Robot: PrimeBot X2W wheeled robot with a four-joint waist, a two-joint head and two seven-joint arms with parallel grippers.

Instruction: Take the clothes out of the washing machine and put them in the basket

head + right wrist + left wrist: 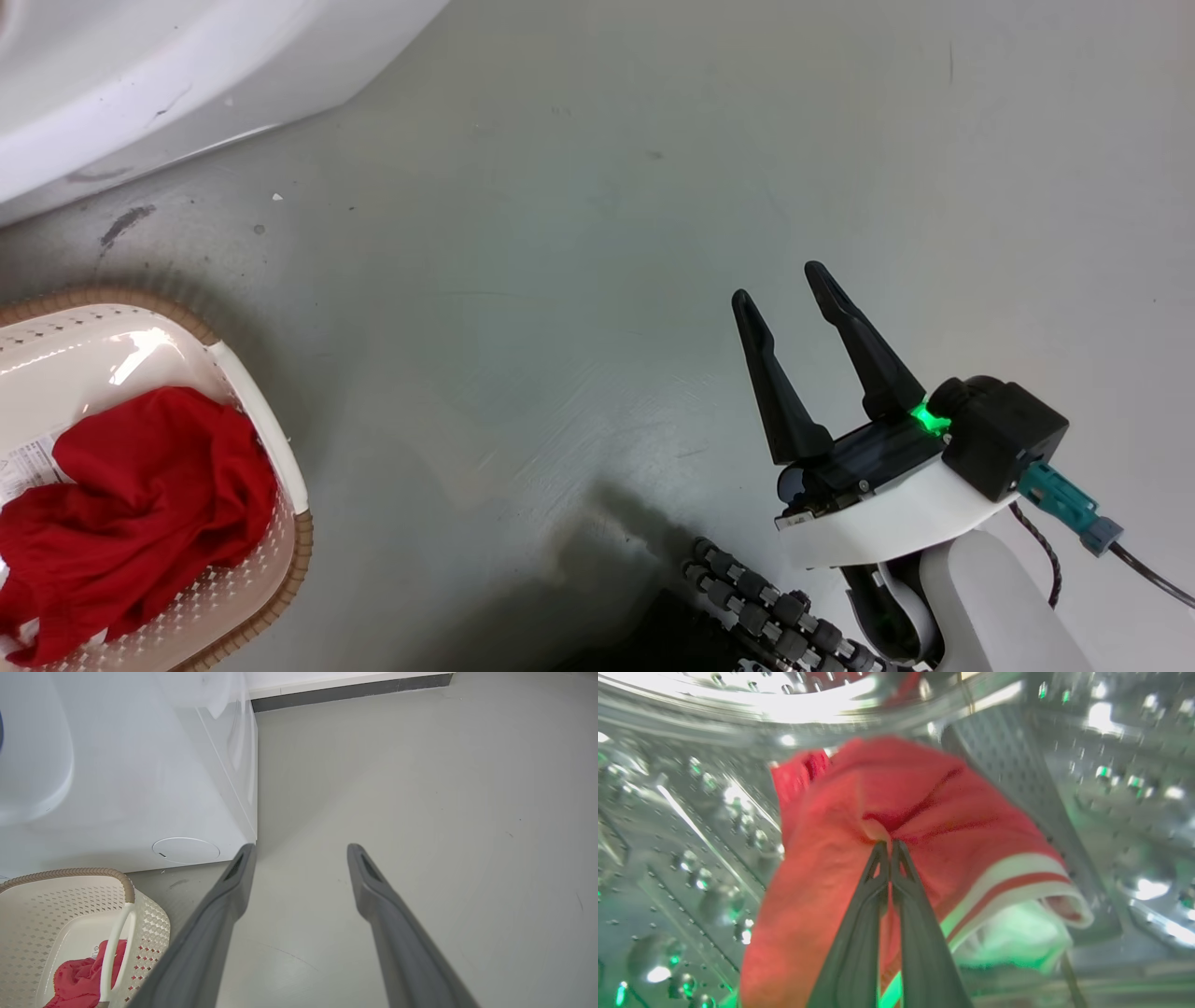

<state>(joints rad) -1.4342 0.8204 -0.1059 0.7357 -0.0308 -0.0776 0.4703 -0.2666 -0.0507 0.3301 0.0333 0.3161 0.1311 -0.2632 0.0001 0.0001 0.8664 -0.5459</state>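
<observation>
While left tool (891, 847) pinches garment (934, 812), drum walls (691, 858) crowd.

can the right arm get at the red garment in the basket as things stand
Probably yes: its jaws stand open over bare floor, nothing stands between them and the basket, and the red garment lies uncovered inside.
</observation>
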